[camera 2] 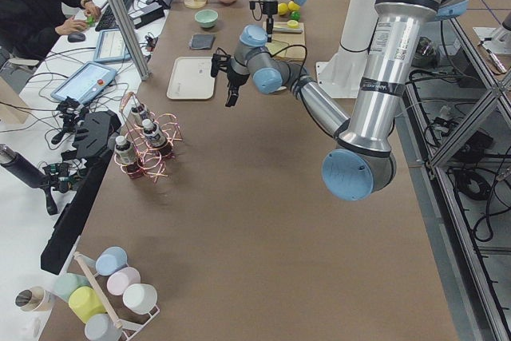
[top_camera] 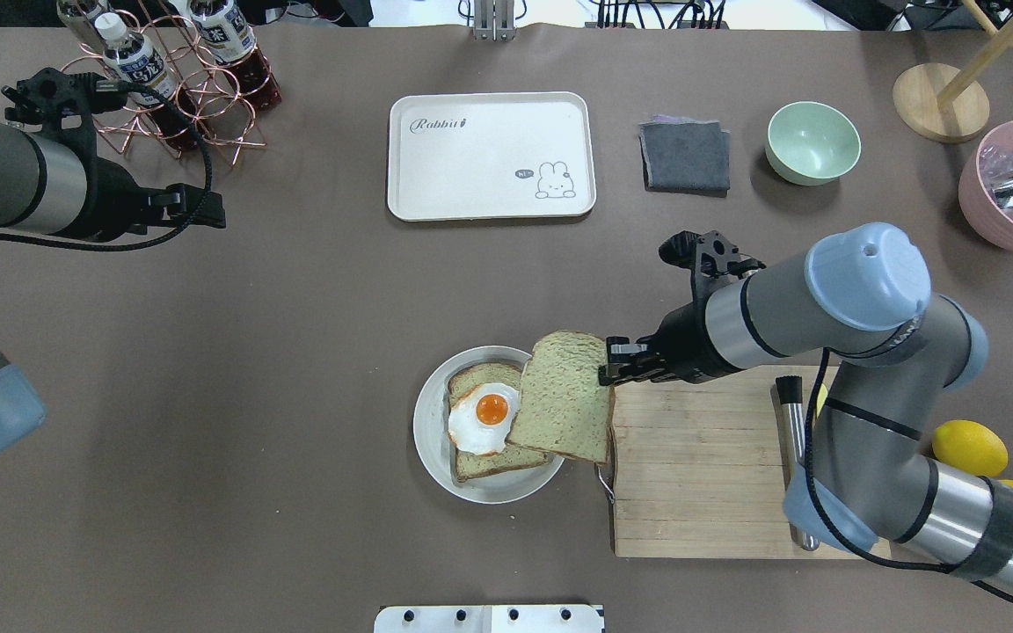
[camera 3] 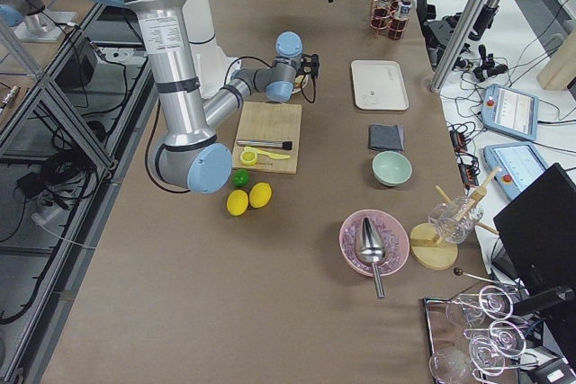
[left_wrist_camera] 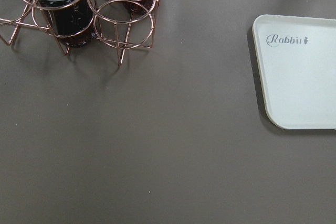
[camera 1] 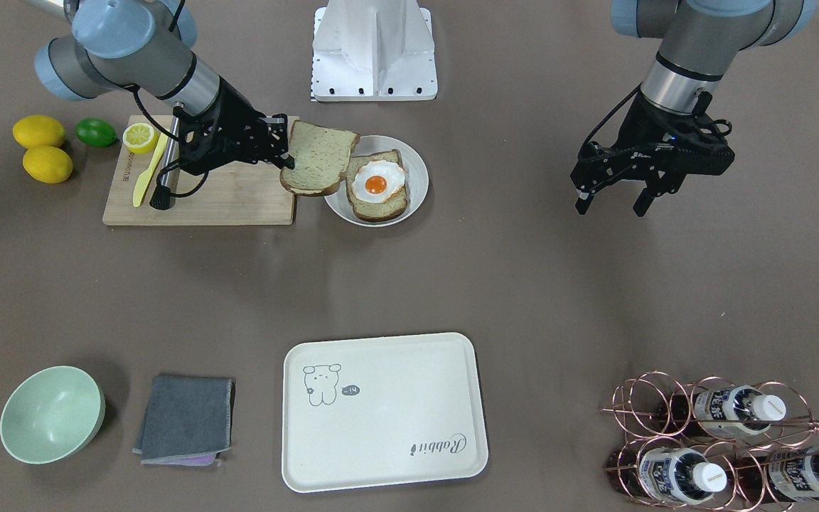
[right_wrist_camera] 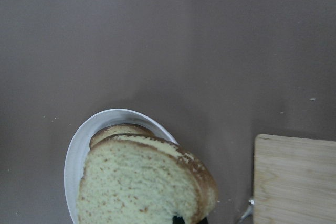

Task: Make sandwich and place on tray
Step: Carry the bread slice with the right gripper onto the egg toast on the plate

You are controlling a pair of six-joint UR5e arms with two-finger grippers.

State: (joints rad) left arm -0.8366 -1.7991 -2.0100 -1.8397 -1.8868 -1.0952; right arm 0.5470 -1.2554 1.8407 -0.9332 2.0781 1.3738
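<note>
My right gripper (camera 1: 285, 153) is shut on the edge of a slice of bread (camera 1: 320, 158) and holds it tilted above the gap between the cutting board and the round pale plate (camera 1: 418, 171). The held slice partly overlaps the plate in the overhead view (top_camera: 564, 409). On the plate lies a second bread slice (camera 1: 388, 206) with a fried egg (camera 1: 376, 183) on top. The cream-white tray (camera 1: 381, 412) lies empty at the table's far side from the robot. My left gripper (camera 1: 612, 205) hangs open and empty over bare table, far from the plate.
The wooden cutting board (camera 1: 232, 203) carries a lemon half (camera 1: 140, 136), a yellow knife and a black-handled tool. Two lemons (camera 1: 38, 131) and a lime lie beside it. A green bowl (camera 1: 50, 412), a grey cloth (camera 1: 185, 419) and a copper bottle rack (camera 1: 722, 441) flank the tray.
</note>
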